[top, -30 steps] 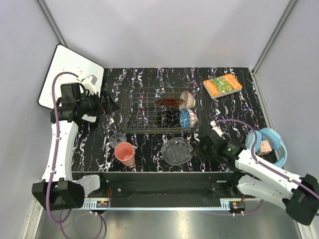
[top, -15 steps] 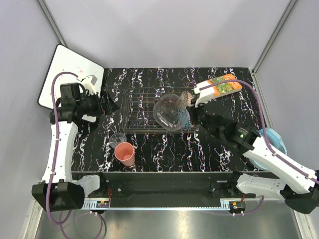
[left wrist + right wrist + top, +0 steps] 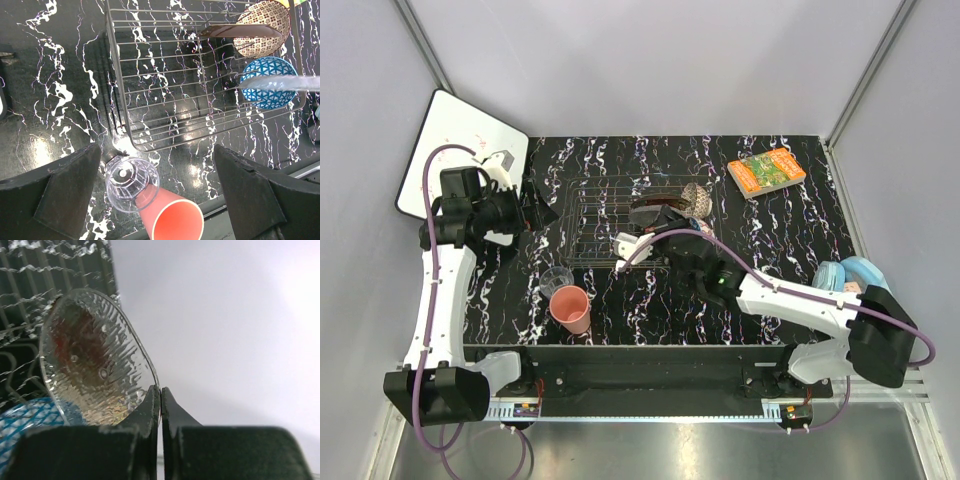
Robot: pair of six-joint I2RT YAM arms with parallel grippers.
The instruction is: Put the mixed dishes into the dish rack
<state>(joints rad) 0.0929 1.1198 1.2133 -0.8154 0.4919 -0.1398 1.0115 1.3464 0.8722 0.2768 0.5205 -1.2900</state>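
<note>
The dish rack (image 3: 610, 235) holds the red flower-rimmed dish (image 3: 655, 205) and the tan-red patterned bowl (image 3: 696, 197). My right gripper (image 3: 660, 222) reaches over the rack's right half. In the right wrist view it (image 3: 160, 395) is shut on the rim of the clear glass plate (image 3: 95, 365), which stands on edge beside the blue patterned bowl (image 3: 22, 427). The left wrist view shows the plate's edge (image 3: 280, 82) across the blue bowl (image 3: 267, 95). The pink cup (image 3: 570, 308) and small clear glass (image 3: 557, 280) stand in front of the rack. My left gripper (image 3: 542, 212) is open and empty, left of the rack.
An orange-green book (image 3: 766, 171) lies at the back right. A white flat board (image 3: 460, 150) leans at the back left. A light blue round thing (image 3: 855, 275) sits at the right edge. Grey walls enclose the table.
My right arm lifted the glass plate from the table in front of the rack, carried it over the rack, and now holds it on edge by the blue bowl. The left arm stayed still.
</note>
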